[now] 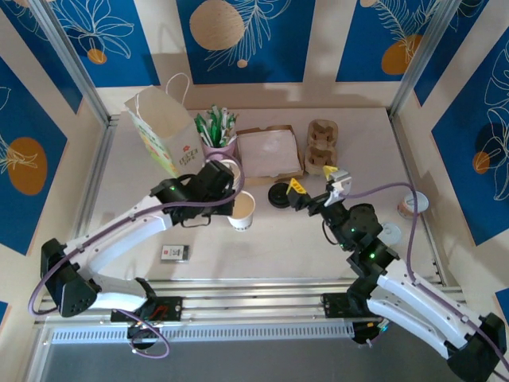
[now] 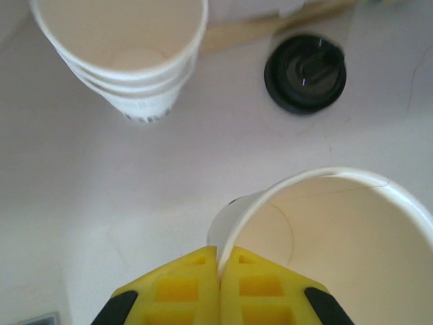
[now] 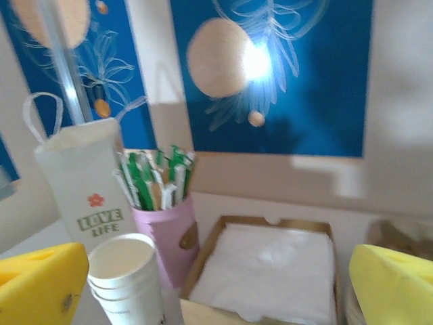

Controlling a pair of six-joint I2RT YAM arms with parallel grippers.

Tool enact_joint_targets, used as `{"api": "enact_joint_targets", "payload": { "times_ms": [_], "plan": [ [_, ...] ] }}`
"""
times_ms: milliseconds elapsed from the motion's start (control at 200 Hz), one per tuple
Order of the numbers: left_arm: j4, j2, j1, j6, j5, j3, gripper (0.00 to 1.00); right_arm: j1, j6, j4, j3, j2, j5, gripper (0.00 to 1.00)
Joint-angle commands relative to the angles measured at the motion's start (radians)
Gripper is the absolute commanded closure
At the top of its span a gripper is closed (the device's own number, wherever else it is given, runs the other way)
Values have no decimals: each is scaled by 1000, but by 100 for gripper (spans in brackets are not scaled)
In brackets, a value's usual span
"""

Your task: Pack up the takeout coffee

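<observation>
A pale tabletop sits inside a booth with blue, leaf-patterned wall panels. Two white robot arms reach onto it from the near edge: the left arm stretches toward the middle and the right arm bends inward from the right.

At the back left stands a white paper bag with a handle, printed "LOVE LIFE". Right of it along the back are a shallow brown box of white napkins and a cardboard cup tray. Between the bag and the box stands a pink cup full of green-and-white sticks. Just in front of it is a stack of cups, cream paper with no lids.

The takeout coffee is in two parts near the middle of the tabletop. The single paper cup is open-topped and looks empty inside. The left jaws are pressed together on its rim, one yellow finger inside the wall and one outside, as the left wrist view shows. Whether the cup's base rests on the tabletop cannot be told. Its round black lid lies flat on the tabletop, near the cup on its right and not touching it.

The right jaws are spread wide and hold nothing; they hang just right of the lid, facing the back wall.

A small flat packet lies near the front edge on the left.
</observation>
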Motion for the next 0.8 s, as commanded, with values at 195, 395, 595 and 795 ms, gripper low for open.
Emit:
{"api": "enact_joint_targets", "payload": {
  "times_ms": [195,395,595,795],
  "plan": [
    [196,108,-85,-89,51,-108,100,-135,337,-532,187,35,-136,1],
    [215,164,-87,-83,60,-101,100,-145,381,-805,384,272,-227,3],
    [231,193,-87,-84,69,-108,99,-145,394,-867,444,412,-289,3],
    [225,192,-88,-76,61,-112,86,-131,373,-893,495,539,-320,3]
  ]
}}
